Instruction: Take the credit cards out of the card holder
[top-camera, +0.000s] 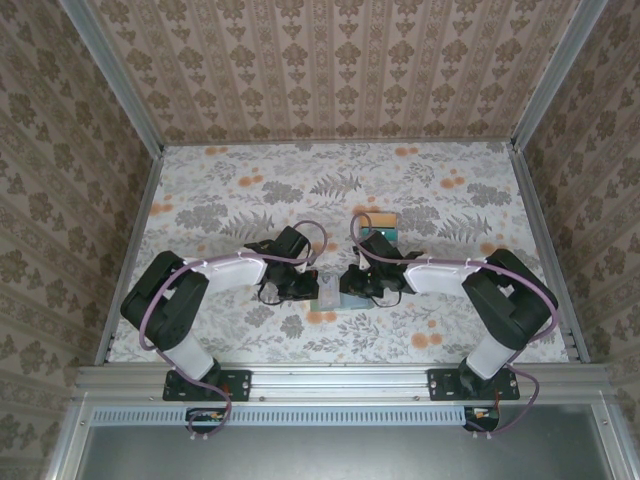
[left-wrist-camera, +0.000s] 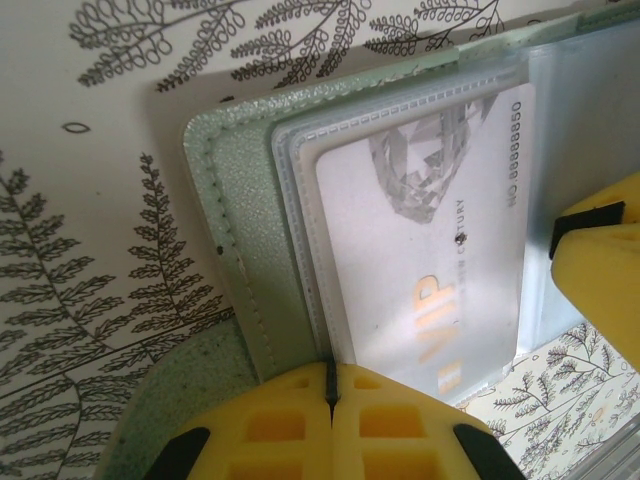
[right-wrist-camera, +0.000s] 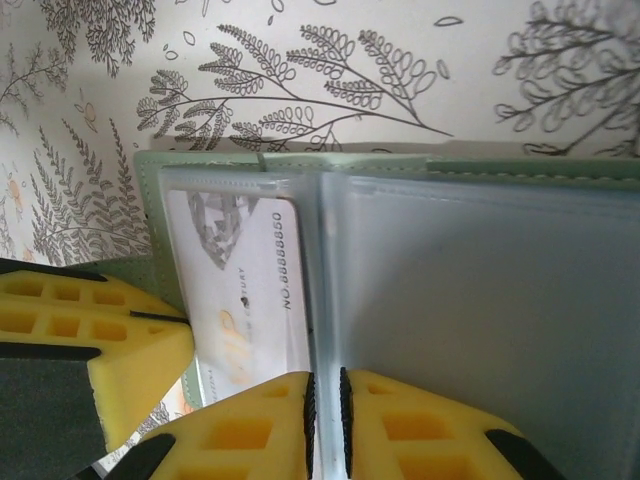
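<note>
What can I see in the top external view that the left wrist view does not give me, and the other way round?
Top external view: an orange-and-teal card stack lying farther back on the table. Left wrist view: a pale grey card lettered VIP, tucked in a clear sleeve, and the stitching on the green cover. Both: the card holder with the left gripper at its edge.

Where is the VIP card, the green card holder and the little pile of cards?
VIP card (left-wrist-camera: 430, 250): left wrist view, middle of its white face.
card holder (left-wrist-camera: 228, 230): left wrist view, green stitched border.
pile of cards (top-camera: 385, 227): top view, its teal part.
</note>
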